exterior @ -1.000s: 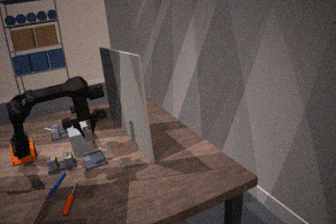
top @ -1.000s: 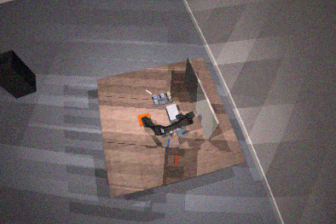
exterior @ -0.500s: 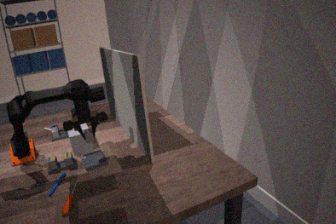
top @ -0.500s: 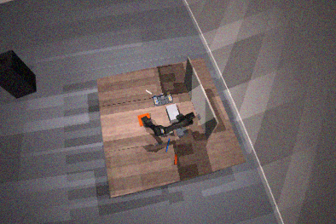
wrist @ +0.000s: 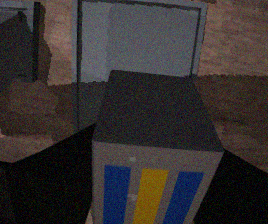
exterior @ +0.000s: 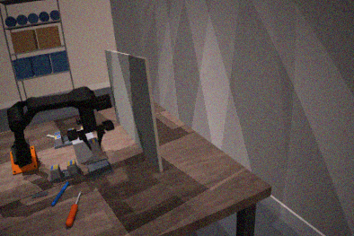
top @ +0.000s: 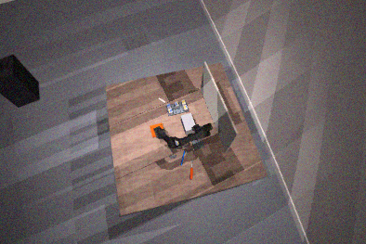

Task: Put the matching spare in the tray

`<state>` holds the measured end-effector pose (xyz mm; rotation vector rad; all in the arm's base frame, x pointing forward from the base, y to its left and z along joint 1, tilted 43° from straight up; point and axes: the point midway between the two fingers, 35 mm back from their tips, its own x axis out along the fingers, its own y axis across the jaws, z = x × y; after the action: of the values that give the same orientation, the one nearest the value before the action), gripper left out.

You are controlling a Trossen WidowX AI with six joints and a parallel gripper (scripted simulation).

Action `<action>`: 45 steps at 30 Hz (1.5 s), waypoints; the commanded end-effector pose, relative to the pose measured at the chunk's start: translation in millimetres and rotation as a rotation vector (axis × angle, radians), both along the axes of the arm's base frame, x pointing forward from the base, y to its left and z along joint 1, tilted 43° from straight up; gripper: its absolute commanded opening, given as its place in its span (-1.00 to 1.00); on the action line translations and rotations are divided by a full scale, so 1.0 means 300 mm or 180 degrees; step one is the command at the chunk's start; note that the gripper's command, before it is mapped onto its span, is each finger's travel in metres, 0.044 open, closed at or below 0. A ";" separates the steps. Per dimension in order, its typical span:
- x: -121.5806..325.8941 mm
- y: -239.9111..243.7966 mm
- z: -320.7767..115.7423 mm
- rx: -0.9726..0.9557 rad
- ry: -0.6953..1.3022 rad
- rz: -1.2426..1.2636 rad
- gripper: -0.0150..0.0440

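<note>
Gripping blue-yellow-blue spare [exterior: 92, 141] [wrist: 157, 112] firmly between fingers [exterior: 102, 137] | hovering by tray [exterior: 100, 167] [wrist: 150, 40] | needing centring over tray, level lowering, release only once resting inside tray

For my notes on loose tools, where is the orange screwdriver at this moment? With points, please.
In the exterior view, the orange screwdriver [top: 191, 173] [exterior: 72, 215] lies at lower left on the table, just beside the blue pen [top: 183, 158] [exterior: 60, 194].

From here I see a wood-grained brown tabletop [top: 135, 150] [exterior: 193, 163] and a smooth, matt orange base plate [top: 152, 132] [exterior: 34, 164].
</note>
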<state>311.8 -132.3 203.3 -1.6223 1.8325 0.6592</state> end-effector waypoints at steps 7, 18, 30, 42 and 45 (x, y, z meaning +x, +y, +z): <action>0.000 -0.017 -0.022 0.0023 0.0001 0.0005 -0.49; -0.001 -0.037 -0.043 0.0032 0.0001 -0.0001 -0.49; -0.004 -0.059 -0.065 0.0041 0.0000 -0.0008 -0.49; -0.007 -0.080 -0.087 0.0048 -0.0001 -0.0014 -0.49; -0.008 -0.086 -0.093 0.0050 -0.0001 -0.0015 -0.49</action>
<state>309.4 -156.7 177.9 -1.6069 1.8313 0.6640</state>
